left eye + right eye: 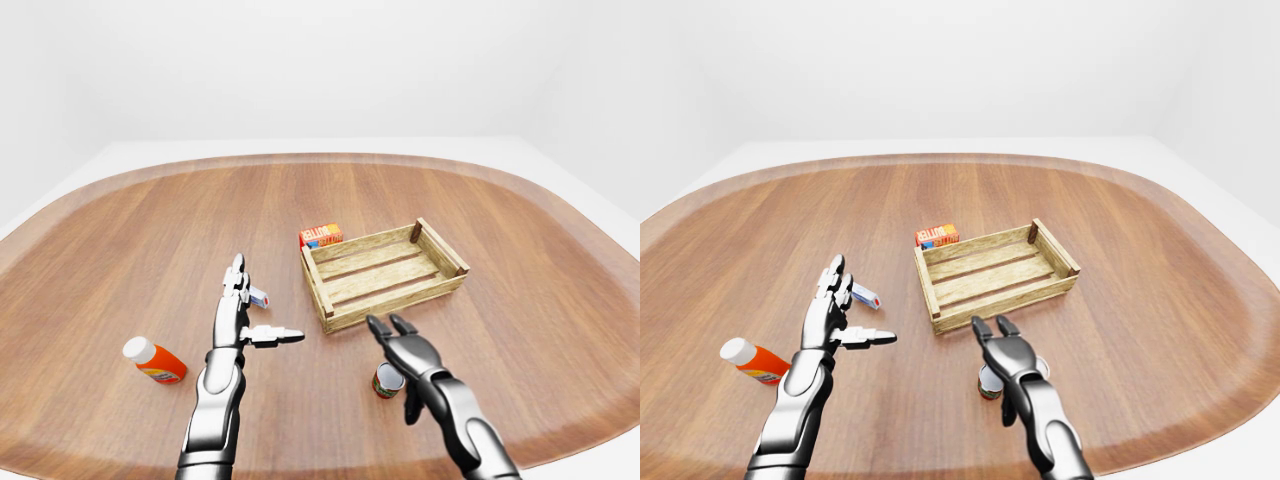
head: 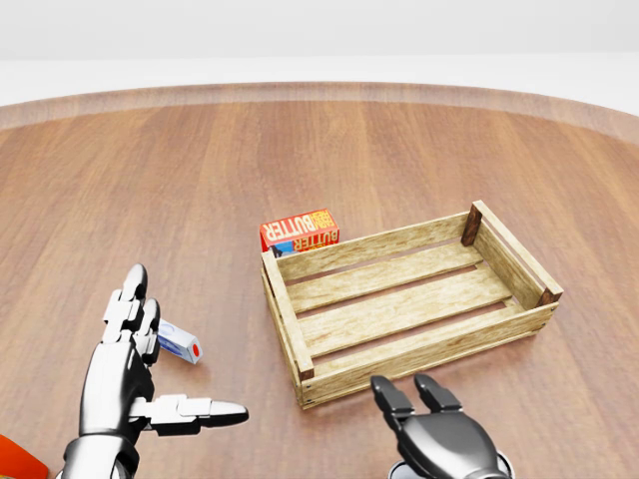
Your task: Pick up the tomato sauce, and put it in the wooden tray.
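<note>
The tomato sauce is a small can (image 1: pixel 386 381) with a red and green label, standing upright on the wooden table below the tray in the left-eye view. The wooden tray (image 1: pixel 330 300) is a slatted crate with nothing in it, just above the can. My right hand (image 1: pixel 388 326) is open, its fingers spread and pointing toward the tray. Its palm hovers over the can and hides part of it; the fingers are not closed round it. My left hand (image 1: pixel 250 315) is open and empty, left of the tray.
A red butter box (image 1: pixel 321 236) leans at the tray's upper-left corner. A small white tube (image 1: pixel 259 297) lies beside my left hand. An orange bottle with a white cap (image 1: pixel 155 361) lies at lower left. The table's edge curves around the scene.
</note>
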{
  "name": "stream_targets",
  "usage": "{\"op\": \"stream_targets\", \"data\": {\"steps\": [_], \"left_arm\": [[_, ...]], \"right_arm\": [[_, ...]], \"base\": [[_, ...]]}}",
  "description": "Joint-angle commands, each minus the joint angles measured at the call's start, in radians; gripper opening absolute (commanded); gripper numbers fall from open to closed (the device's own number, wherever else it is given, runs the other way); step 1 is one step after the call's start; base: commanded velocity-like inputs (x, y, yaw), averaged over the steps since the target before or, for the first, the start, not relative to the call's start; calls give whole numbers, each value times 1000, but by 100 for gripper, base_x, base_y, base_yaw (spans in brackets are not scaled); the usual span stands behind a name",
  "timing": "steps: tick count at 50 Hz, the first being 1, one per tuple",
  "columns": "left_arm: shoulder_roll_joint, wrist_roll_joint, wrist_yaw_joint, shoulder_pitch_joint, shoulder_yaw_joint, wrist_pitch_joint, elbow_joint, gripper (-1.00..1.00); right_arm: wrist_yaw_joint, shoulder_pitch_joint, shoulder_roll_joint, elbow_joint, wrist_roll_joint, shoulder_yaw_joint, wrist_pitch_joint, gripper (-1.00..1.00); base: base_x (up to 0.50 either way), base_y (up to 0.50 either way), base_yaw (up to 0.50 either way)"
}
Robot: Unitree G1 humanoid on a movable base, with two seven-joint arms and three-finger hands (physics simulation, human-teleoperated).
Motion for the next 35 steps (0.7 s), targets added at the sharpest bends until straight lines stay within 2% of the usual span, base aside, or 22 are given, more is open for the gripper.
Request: {"op": "stream_targets", "data": {"steps": [1, 35], "left_arm": [[0, 1, 1, 1, -1, 1, -1, 100], [-1, 3, 0, 5, -2, 0, -6, 100]], "right_arm": [[-23, -4, 1, 37, -2, 10, 0, 100], [-136, -47, 11, 222, -10, 51, 0, 100]], "base": [[0, 0, 0], [0, 0, 0]]}}
